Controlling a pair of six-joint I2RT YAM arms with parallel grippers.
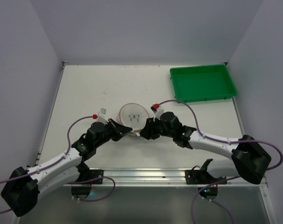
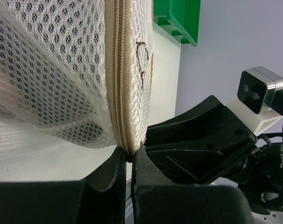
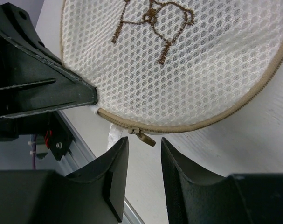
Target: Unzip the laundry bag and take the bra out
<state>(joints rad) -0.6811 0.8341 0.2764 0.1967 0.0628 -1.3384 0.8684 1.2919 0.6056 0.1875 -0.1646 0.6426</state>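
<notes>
On the desk point(image 1: 85, 93), the laundry bag point(image 1: 132, 115) is zipped; left fingers point(image 2: 108, 182) clamp its seam, right fingers point(image 3: 114, 175) gape apart.

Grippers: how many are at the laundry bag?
2. The left gripper is shut on the laundry bag at its near zipper seam; the right gripper is open beside it, at the zipper pull. None seems hidden.

Overhead looks down — both wrists closely share the laundry bag point(image 2: 52, 70).

One laundry bag point(image 1: 133, 114) with one zipper pull point(image 3: 143, 136), one green tray point(image 1: 203, 84), one table point(image 1: 85, 93) — and two grippers: left gripper point(image 1: 128, 131), right gripper point(image 1: 142, 134).
</notes>
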